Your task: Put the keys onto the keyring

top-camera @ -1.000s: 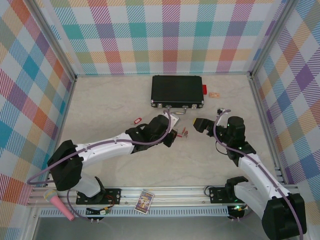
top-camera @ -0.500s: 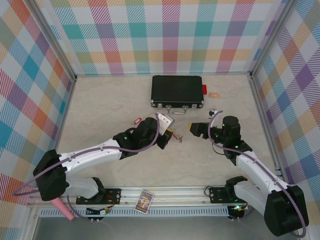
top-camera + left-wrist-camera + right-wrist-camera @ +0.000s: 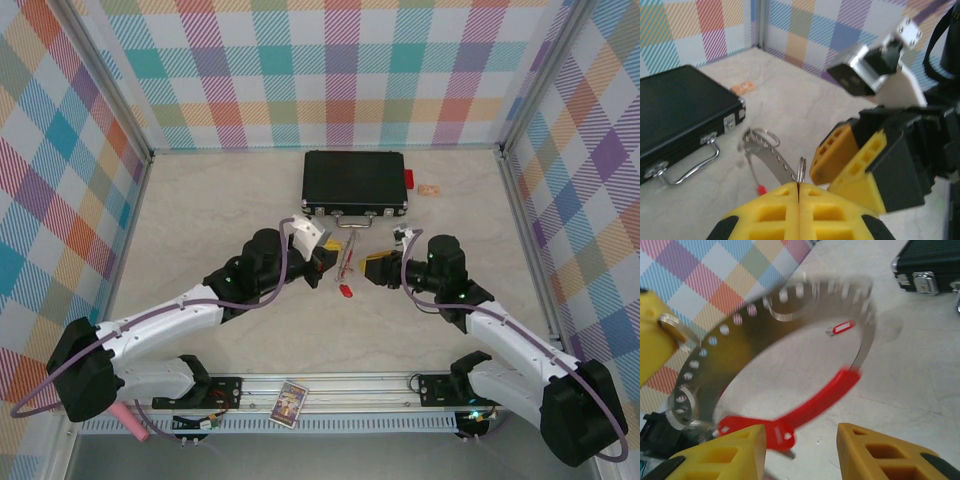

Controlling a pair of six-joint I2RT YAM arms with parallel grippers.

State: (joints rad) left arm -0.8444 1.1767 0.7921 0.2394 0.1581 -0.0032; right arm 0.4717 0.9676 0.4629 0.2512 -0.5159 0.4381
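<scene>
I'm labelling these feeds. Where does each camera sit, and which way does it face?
Top external: above and behind the robot, looking down at the table; both arms show, with left gripper and right gripper either side of the keyring.
Left wrist: on the left arm, facing forward and right; its own shut fingers at the bottom.
Right wrist: on the right arm, facing forward and left; its own open fingers at the bottom.
Shared: both wrist views hold the keyring, the case and the other gripper.

top: overhead, faces table [image 3: 220, 210] | wrists: close, low, facing each other | shared: black case [image 3: 355, 182]
</scene>
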